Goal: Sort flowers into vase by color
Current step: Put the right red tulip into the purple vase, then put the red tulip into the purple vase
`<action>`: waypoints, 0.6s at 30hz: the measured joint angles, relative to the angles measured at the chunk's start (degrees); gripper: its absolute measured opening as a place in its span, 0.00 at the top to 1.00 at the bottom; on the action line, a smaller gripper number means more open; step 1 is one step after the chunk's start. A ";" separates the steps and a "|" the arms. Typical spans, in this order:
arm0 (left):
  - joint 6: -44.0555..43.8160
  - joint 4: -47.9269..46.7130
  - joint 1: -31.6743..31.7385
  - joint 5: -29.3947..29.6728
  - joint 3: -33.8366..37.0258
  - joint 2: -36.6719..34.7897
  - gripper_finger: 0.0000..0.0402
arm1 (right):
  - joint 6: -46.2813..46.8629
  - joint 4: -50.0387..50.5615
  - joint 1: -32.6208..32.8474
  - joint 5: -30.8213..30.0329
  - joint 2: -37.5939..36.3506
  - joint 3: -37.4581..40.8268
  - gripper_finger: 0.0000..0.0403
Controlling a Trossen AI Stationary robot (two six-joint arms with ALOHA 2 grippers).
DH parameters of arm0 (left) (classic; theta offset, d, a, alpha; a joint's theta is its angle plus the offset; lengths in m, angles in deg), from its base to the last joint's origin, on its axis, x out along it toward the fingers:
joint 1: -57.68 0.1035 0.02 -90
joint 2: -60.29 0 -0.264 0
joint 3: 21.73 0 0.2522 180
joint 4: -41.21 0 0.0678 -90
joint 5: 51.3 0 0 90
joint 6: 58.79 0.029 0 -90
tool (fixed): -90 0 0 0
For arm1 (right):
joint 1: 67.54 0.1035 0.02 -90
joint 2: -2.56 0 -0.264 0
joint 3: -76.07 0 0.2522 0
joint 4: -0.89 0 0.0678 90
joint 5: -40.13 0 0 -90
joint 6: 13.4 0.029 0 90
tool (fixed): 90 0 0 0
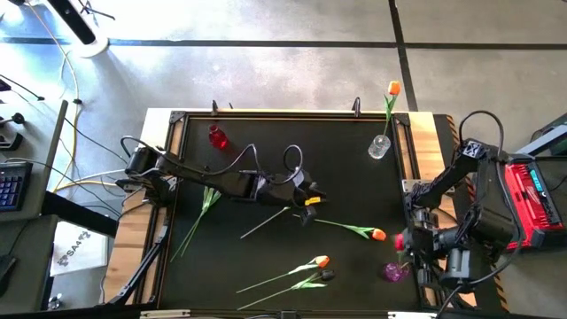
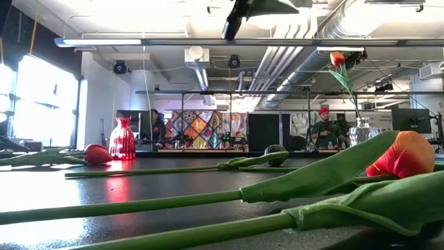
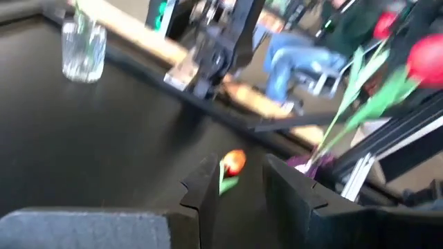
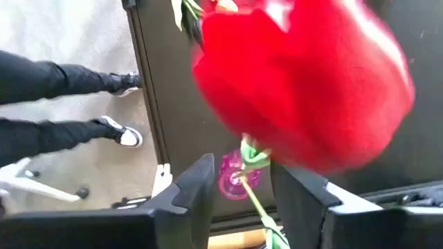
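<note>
Table: I see the black mat (image 1: 266,266) framed by a wooden edge, both arms reaching in from the sides.
Left arm: it stretches from the left edge toward the middle; its gripper (image 1: 308,200) hangs over the mat centre, above the end of a bare stem. In its wrist view the fingers (image 3: 208,190) stand a narrow way apart with nothing between them, and an orange head (image 3: 232,163) lies on the mat beyond.
Right arm: its gripper (image 1: 409,245) sits at the right edge, just above the purple vase (image 1: 395,271). In its wrist view a red tulip (image 4: 304,83) fills the frame, its stem running down between the fingers (image 4: 197,190) toward the purple vase (image 4: 234,181); I think the jaws pinch that stem, though the contact itself is blurred.
Loose flowers: 1 orange tulip (image 1: 377,234) right of centre, 1 more (image 1: 321,262) and 1 dark tulip near the front edge, a bunch of green stems with leaves (image 1: 209,200) at left.
Clear vase: back right (image 1: 379,147), holding 1 orange tulip (image 1: 392,89) upright.
Red vase: back left (image 1: 218,136), standing alone.
Room: a person's dark legs and shoes (image 4: 69,124) beside the table.
</note>
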 joint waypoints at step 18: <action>-1.54 -25.21 -1.70 -2.72 0.00 0.36 0.76 | 2.29 -20.79 3.99 -5.34 -5.29 0.00 0.65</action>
